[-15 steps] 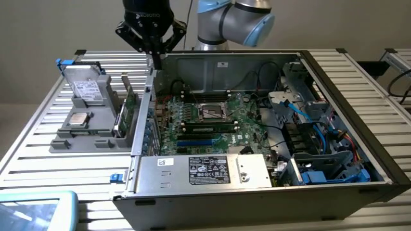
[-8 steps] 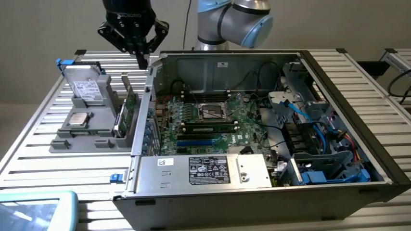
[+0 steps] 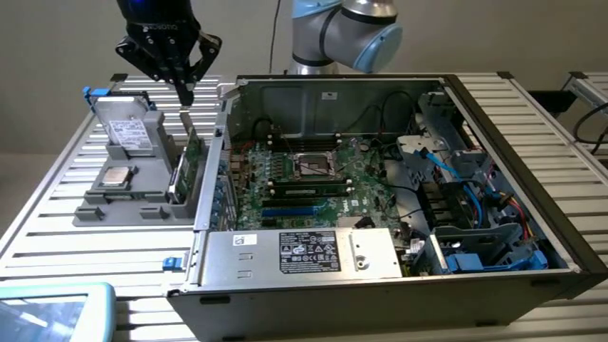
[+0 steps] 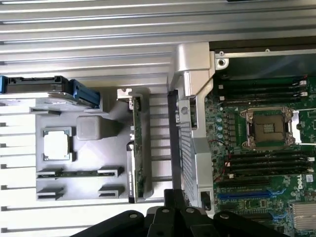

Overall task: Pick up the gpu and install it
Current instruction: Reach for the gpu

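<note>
The gpu (image 3: 193,160) stands on edge in a slot of the grey parts holder (image 3: 124,203), green board facing the computer case, with its silver bracket at the far end. My gripper (image 3: 184,96) hangs just above that far end, shut with nothing in it and apart from the card. In the wrist view the gpu (image 4: 137,148) shows edge-on along the holder's (image 4: 94,123) side. There the gripper (image 4: 174,202) sits a little off the card, toward the case wall.
The open computer case (image 3: 218,171) lies close beside the holder, motherboard (image 3: 314,178) up, with blue expansion slots (image 3: 295,211) and an empty CPU socket (image 4: 269,128). The holder also carries a processor (image 3: 116,177), a silver drive (image 3: 128,133) and a memory stick (image 4: 74,173). A tablet (image 3: 48,310) lies at the front corner.
</note>
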`<state>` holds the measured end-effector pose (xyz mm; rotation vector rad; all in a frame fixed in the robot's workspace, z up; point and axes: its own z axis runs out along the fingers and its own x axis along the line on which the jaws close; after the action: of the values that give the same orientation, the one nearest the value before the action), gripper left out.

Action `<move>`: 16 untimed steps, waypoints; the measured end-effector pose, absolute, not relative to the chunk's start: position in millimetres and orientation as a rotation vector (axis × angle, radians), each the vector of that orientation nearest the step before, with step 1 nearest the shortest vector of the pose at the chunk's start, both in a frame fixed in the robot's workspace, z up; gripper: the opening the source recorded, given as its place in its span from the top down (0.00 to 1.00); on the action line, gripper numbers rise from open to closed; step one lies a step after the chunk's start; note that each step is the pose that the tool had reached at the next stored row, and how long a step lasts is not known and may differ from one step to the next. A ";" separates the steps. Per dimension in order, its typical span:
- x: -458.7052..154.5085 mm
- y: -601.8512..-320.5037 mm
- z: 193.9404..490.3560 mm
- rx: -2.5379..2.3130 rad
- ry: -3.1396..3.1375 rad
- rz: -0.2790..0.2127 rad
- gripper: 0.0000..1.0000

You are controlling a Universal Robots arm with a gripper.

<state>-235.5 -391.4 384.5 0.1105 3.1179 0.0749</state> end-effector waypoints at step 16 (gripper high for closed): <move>-286.1 -390.1 372.2 0.111 3.119 0.075 0.89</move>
<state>-286.1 -390.1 372.2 0.1105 3.1189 0.0749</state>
